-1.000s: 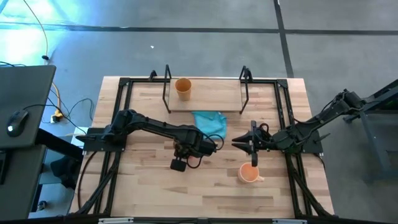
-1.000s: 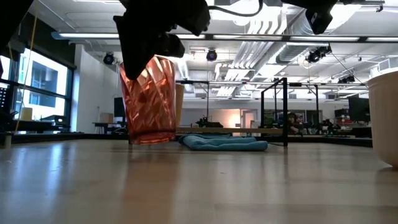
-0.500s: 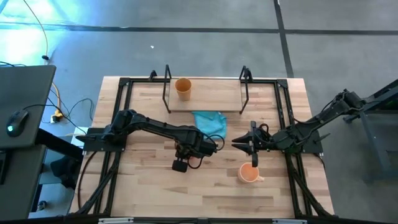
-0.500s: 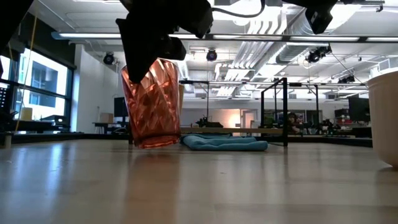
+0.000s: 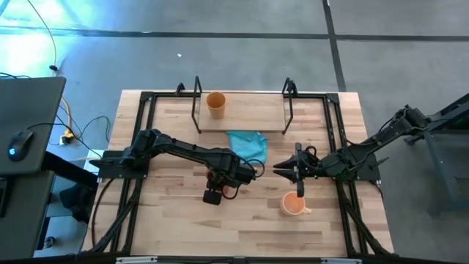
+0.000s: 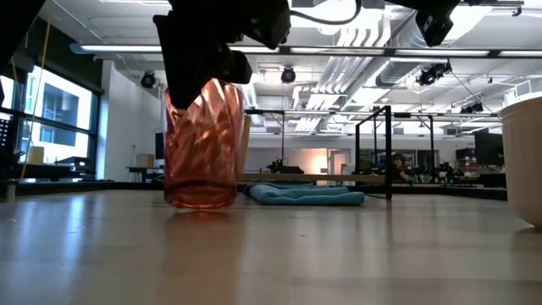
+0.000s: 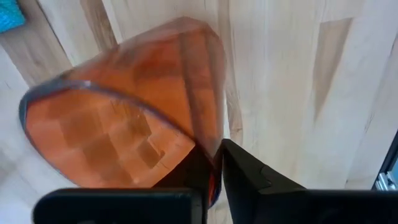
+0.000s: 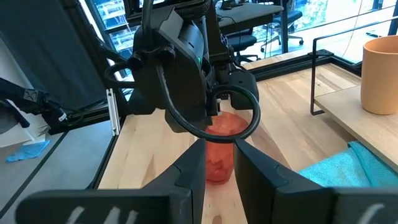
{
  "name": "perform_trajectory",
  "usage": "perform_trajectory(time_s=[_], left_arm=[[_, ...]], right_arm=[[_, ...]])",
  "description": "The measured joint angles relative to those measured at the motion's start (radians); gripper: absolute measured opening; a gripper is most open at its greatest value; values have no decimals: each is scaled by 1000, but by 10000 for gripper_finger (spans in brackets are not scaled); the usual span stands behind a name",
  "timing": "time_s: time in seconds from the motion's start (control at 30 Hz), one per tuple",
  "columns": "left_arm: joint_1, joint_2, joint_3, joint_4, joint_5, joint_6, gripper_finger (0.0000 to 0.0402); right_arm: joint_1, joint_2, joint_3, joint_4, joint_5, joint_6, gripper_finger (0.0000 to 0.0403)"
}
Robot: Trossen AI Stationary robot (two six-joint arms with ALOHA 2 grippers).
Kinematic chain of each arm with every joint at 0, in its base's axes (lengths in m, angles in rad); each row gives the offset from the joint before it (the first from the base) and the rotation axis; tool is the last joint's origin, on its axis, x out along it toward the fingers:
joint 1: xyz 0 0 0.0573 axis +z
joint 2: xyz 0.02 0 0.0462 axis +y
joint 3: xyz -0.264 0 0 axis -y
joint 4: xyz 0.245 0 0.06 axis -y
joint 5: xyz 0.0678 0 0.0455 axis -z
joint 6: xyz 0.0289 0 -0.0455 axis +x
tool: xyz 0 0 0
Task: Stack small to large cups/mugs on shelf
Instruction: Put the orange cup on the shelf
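While the left gripper (image 5: 212, 195) sits just left of frame centre, its fingers pinch the rim of the dark red ribbed cup (image 6: 203, 148), which stands upright on the table (image 5: 176, 220). Right gripper (image 5: 297, 192), slightly parted and empty, hovers just beyond the orange mug (image 5: 294, 204), toward the shelf side; tan tumbler (image 5: 215, 103) is on the shelf (image 5: 253, 114) up top.

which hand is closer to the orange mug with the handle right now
The right. The right hand hovers just beyond the orange mug, toward the shelf side. The left hand is farther off, gripping the red ribbed cup.
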Motion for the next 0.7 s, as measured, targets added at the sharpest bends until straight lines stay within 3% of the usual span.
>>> perform_trajectory(time_s=[0.7], left_arm=[[0, 0, 0, 40, 99, -18, 58]], right_arm=[[0, 0, 0, -1, -14, 20, 71]])
